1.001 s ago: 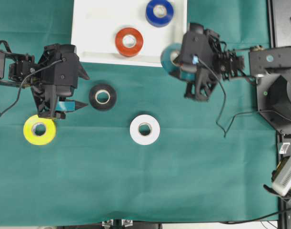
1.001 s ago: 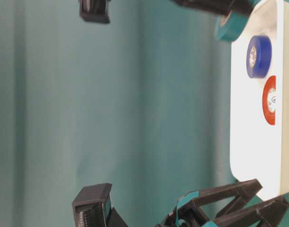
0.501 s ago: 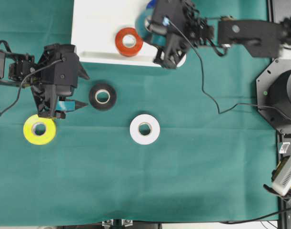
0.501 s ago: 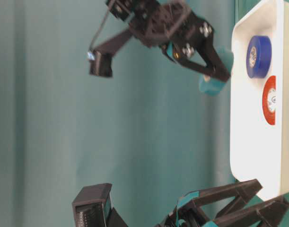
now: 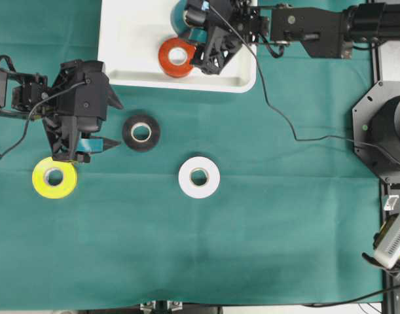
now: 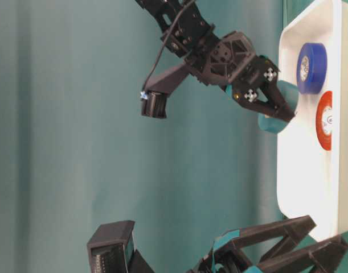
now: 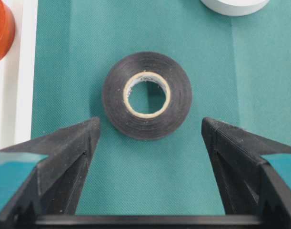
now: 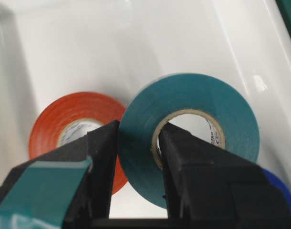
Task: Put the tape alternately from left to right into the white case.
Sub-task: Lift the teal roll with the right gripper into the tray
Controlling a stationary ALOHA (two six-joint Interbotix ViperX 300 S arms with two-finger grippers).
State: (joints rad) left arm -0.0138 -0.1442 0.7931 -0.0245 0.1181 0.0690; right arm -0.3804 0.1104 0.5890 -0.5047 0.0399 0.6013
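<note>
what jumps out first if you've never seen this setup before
The right gripper stands out first: reached over the shallow white plastic case at the top of the overhead view, it is shut on the wall of a teal tape roll, beside the red tape roll lying there. The left gripper hangs open just short of a black tape roll on the green cloth; yellow and white rolls lie nearby.

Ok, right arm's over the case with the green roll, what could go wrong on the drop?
The right gripper pinches the green tape by one wall, tilted above the white case. Released, it may roll. The red tape sits close beside it and the blue tape is near, so it could land on either.
</note>
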